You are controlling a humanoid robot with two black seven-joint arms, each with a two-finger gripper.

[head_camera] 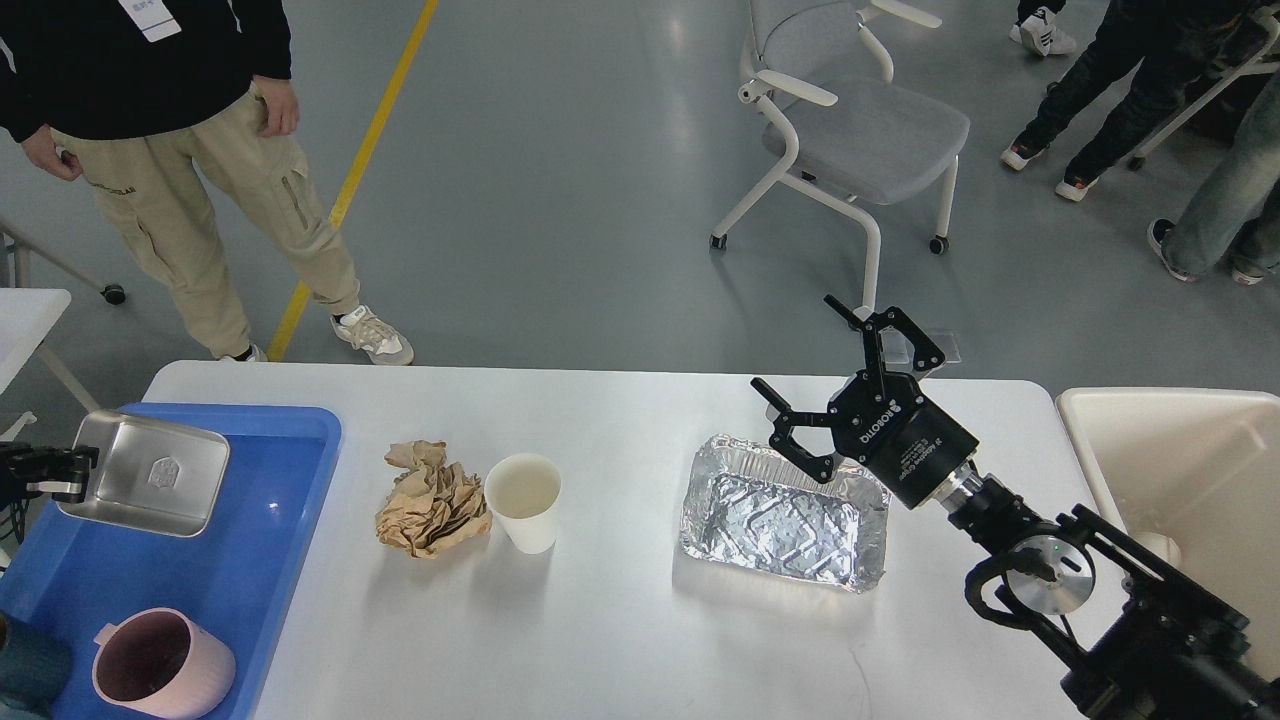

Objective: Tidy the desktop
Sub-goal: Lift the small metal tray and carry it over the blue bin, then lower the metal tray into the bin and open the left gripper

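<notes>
The white desktop [620, 620] holds a crumpled brown paper ball [430, 500], a white paper cup [524, 502] beside it, and a foil tray [785, 515] right of centre. My left gripper [68, 472] at the far left edge is shut on the rim of a steel tray [150, 473], holding it over the blue plastic tray [240, 560]. My right gripper [825, 375] is open and empty, hovering over the far edge of the foil tray.
A pink mug [160, 665] and a dark teal item [25, 665] sit in the blue tray's near end. A cream bin [1180, 470] stands at the right. A person [170, 150] stands beyond the table's far left; a grey chair [850, 120] stands behind.
</notes>
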